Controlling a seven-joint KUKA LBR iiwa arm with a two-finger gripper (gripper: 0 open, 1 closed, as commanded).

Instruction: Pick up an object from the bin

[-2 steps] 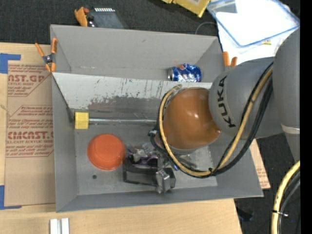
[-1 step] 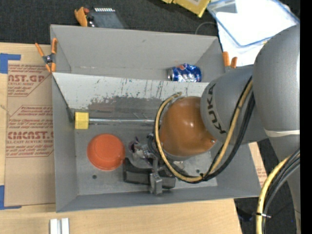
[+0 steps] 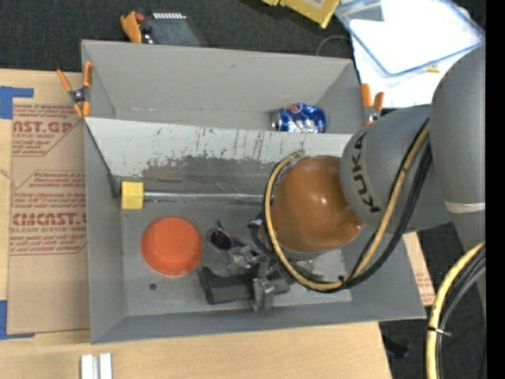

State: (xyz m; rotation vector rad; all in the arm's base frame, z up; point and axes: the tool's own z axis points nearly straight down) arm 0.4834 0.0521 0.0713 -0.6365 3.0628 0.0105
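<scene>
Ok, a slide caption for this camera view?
Gripper low at a black block in the grey bin; orange cup and yellow cube nearby.

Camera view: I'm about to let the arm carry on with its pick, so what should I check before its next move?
1. Gripper is low at the front of the bin, beside the black flat thing: ok.
2. Gripper holds something: cannot tell.
3. Orange round cup lies clear to the side: ok.
4. Small purple thing lies close by and may get bumped: not ok.
5. Yellow block and blue-white crumpled thing lie far off: ok.
</scene>
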